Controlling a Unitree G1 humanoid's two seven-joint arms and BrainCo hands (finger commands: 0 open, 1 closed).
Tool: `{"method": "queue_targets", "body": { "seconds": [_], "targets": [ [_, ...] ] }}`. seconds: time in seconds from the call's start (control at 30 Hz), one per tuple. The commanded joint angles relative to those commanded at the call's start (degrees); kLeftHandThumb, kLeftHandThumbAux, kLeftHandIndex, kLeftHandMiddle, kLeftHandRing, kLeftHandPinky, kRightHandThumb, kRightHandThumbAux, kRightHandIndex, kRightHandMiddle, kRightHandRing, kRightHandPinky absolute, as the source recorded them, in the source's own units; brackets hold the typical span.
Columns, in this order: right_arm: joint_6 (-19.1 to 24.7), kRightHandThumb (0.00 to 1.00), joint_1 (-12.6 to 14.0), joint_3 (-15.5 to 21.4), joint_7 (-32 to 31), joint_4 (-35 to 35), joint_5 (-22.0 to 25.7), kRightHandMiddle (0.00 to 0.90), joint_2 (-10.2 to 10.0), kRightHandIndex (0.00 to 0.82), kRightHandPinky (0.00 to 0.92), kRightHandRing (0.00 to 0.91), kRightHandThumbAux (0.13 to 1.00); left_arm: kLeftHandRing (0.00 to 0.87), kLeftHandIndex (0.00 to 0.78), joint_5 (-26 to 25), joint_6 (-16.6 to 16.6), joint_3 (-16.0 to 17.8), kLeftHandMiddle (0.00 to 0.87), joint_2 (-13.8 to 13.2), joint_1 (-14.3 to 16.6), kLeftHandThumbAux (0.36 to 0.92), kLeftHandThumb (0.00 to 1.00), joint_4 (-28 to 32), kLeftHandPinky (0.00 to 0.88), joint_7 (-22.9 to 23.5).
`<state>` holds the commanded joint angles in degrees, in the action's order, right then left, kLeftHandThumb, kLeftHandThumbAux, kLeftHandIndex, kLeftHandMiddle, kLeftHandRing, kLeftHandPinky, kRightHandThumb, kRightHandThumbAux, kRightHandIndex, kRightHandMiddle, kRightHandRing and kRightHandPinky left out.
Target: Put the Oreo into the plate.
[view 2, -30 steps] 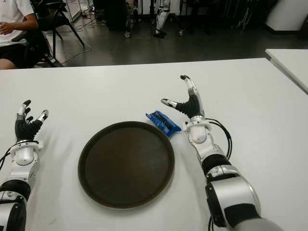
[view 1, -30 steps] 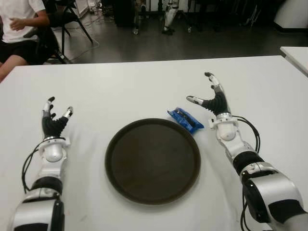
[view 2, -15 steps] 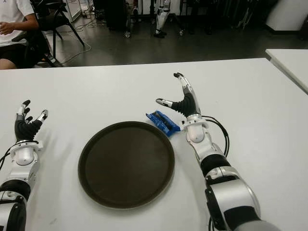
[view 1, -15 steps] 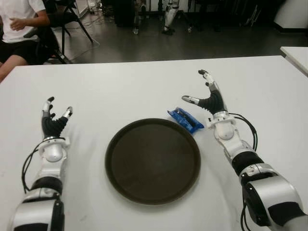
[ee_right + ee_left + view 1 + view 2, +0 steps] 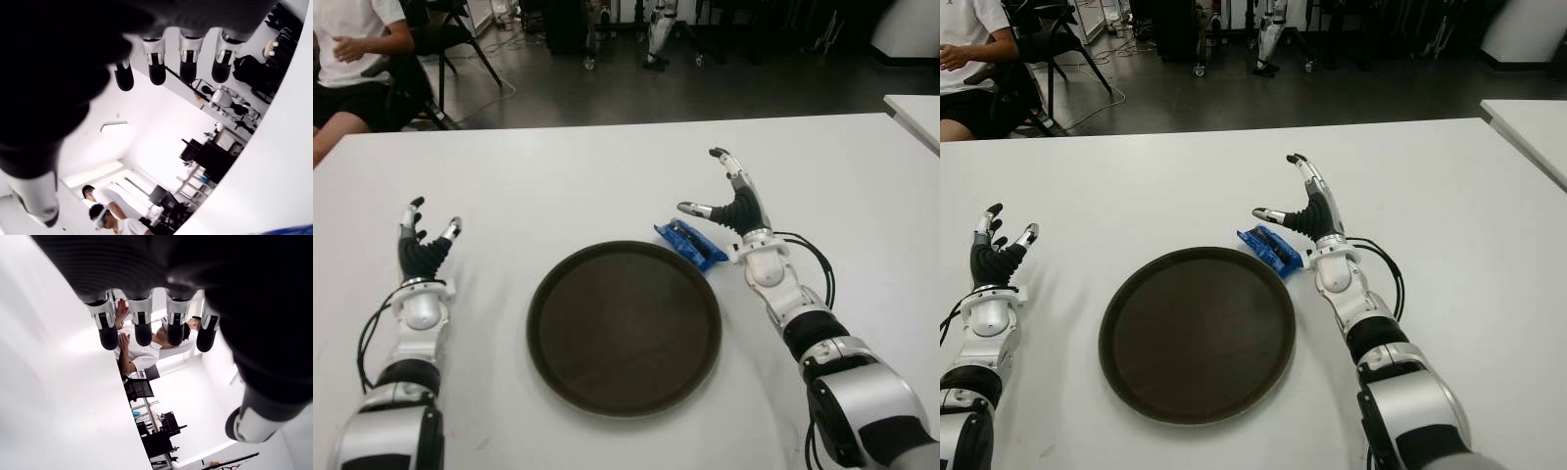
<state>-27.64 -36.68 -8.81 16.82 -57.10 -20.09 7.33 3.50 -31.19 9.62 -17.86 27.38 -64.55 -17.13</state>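
At the lower left of the frame the left hand (image 5: 423,257) sits idle on the white counter (image 5: 558,176), fingers spread and holding nothing. The dark plate (image 5: 624,326) lies centre, bare. Just past its upper right rim lies the blue Oreo (image 5: 690,244), on the counter. The right hand (image 5: 732,203) hovers beside it, fingers released and splayed. It should drop over the pack, pinch across its narrow width, then lift clear of the rim.
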Motion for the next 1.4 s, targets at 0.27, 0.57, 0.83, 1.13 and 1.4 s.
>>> {"method": "queue_targets", "body": {
  "seconds": [0.27,0.57,0.83,1.13,1.4],
  "targets": [
    [4.05,0.000,0.47,-1.99,1.51,2.24,-2.88,0.000,0.75,0.000,0.000,0.000,0.639,0.000,0.004,0.23,0.22,-0.06,0.000,-0.30,-0.08,0.683,0.000,0.20,0.000,-0.23],
    [7.61,0.000,0.66,-2.82,1.29,3.60,-3.48,0.000,0.92,0.000,0.001,0.000,0.639,0.000,0.000,0.72,0.57,-0.54,0.000,-0.26,-0.06,0.664,0.000,0.25,0.000,-0.10],
    [9.61,0.000,0.52,-3.45,1.14,3.86,-4.64,0.000,1.14,0.000,0.009,0.000,0.647,0.000,0.000,0.37,0.38,-0.42,0.000,0.00,-0.09,0.649,0.000,0.42,0.000,0.04],
    [13.05,0.000,0.06,-4.36,0.11,4.04,-5.11,0.000,1.47,0.000,0.010,0.000,0.629,0.000,0.000,0.58,0.58,-0.47,0.000,-0.07,-0.06,0.625,0.000,0.43,0.000,-0.52],
    [21.25,0.000,-0.77,-7.59,-4.14,5.83,-8.56,0.000,2.72,0.000,0.017,0.000,0.650,0.000,0.005,1.32,0.41,-0.92,0.000,-0.28,-0.20,0.623,0.000,0.51,0.000,-1.50]
  ]
}}
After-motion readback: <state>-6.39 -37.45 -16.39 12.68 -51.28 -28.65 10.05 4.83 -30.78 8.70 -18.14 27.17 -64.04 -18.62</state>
